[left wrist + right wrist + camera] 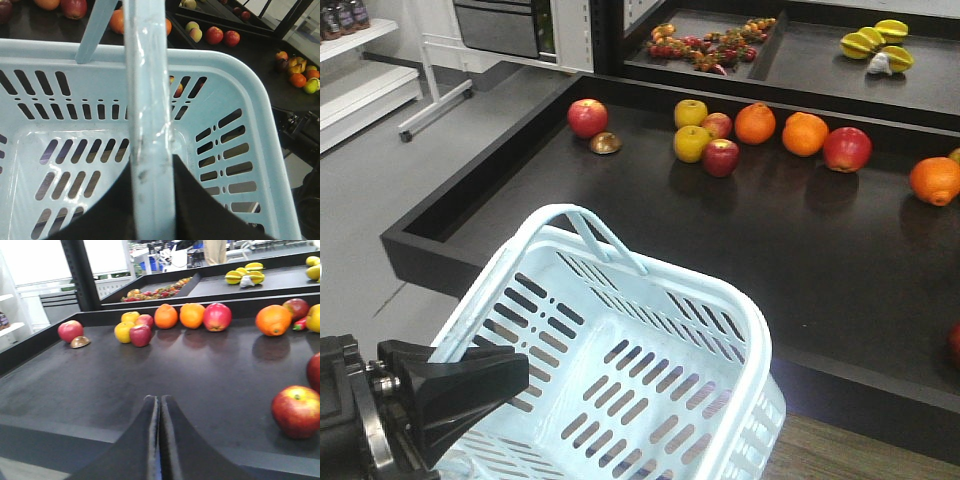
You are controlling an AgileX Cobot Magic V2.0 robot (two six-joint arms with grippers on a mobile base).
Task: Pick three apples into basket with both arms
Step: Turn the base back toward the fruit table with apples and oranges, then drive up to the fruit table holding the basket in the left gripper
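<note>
From where I stand nothing has gone into the basket [720,300] yet: its slotted floor is bare, and it hangs at the near edge of the black tray [800,260]. The left gripper [480,380] is clamped on the basket's hoop handle [147,100], one black finger on either side of it. The right gripper [158,400] has its fingers pressed together with nothing between them, and it points across the tray from just behind the front lip [50,445]. I'd say this is the start of the first pick. The next move calls for the right fingers to spread and swing toward the nearest apple [296,411], a dark red one with a yellow-green patch, sitting off to the gripper's right. A second red apple [315,371] shows just behind it, cut off by the frame (I can't tell if they touch). The lip is raised, so the arm will want to clear it before dropping down. Past it there is a broad stretch of bare tray. The rest of the fruit lies well back against the far wall: the oranges [166,316], the yellow apples [123,332] and more red ones among them. That crowding makes those a harder grab, I'd judge. The basket's rim stands high too, so a carried apple must be lifted over it.
</note>
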